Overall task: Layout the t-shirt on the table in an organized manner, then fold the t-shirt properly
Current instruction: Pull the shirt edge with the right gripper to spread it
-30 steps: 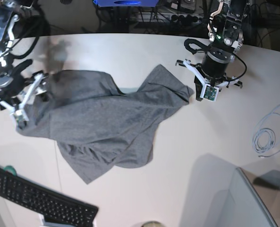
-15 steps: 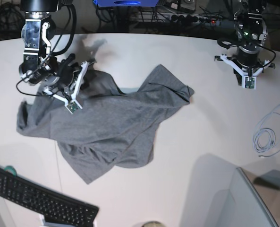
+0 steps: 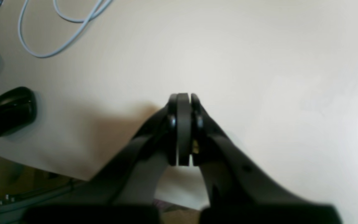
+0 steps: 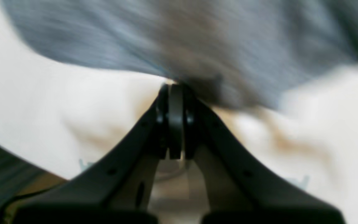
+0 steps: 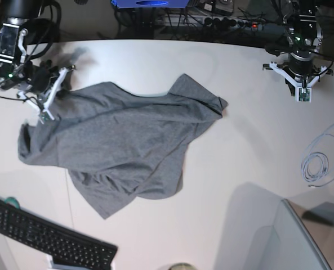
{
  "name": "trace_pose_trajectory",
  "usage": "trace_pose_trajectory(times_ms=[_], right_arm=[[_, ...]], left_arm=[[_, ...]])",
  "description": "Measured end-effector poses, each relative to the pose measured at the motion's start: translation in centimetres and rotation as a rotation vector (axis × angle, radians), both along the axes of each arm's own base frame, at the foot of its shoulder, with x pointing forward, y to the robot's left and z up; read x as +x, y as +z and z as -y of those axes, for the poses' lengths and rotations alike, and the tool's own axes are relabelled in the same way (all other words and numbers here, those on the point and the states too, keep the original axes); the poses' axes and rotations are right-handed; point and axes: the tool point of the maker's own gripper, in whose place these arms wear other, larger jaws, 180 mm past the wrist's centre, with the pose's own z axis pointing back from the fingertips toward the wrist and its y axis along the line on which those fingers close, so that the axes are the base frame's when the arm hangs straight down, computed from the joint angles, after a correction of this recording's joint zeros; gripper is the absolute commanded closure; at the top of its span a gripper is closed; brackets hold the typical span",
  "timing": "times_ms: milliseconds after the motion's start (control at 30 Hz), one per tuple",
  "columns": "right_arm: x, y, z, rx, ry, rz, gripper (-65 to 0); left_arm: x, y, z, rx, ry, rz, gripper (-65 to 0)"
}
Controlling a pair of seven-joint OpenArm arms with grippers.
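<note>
The grey t-shirt (image 5: 121, 140) lies rumpled on the white table (image 5: 240, 169), left of the middle, with a sleeve corner pointing right. My right gripper (image 5: 43, 114) is at the shirt's upper left edge. In the blurred right wrist view its jaws (image 4: 171, 87) are shut, with the t-shirt (image 4: 197, 37) fabric meeting the tips, so it appears to pinch the edge. My left gripper (image 5: 302, 97) hovers at the far right, well away from the shirt. The left wrist view shows it (image 3: 183, 95) shut and holding nothing above bare table (image 3: 259, 62).
A black keyboard (image 5: 43, 236) lies at the front left edge. A coiled pale cable (image 5: 316, 166) sits on the right, also seen as a cable (image 3: 57, 31) near a black knob-like object (image 3: 11, 110). A grey box-like shape (image 5: 285, 242) fills the front right corner.
My right gripper went onto the shirt, shut, and swung back left, dragging the upper left fabric flatter and leftward. The left arm pulled away from the sleeve corner toward the far right.
</note>
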Motion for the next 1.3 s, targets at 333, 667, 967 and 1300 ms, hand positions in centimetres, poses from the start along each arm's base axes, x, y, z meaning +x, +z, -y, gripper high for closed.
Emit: trace_pose_trajectory(times_ms=[333,667,967,1300], right_arm=[[1.1,3.5,5.6,-0.187,-0.078,0.026,-2.3],[0.1,5.0,-6.3,0.050,-0.079,0.087,-45.8],[-0.8,3.9,-1.9,0.356,-0.587,0.088,-47.0],[0.1,1.0,-2.2,0.508,-0.691,0.059,-46.7]], left_arm=[[-0.2,-0.5,0.8,-0.026,0.003,-0.003,0.0],[0.2,0.9,0.6,0.000,-0.034,0.089,0.0],[-1.2,-0.7,0.1,-0.004,-0.015,0.039,0.0],[-0.8,-0.6,0.1,-0.001,-0.020,0.046,0.0]])
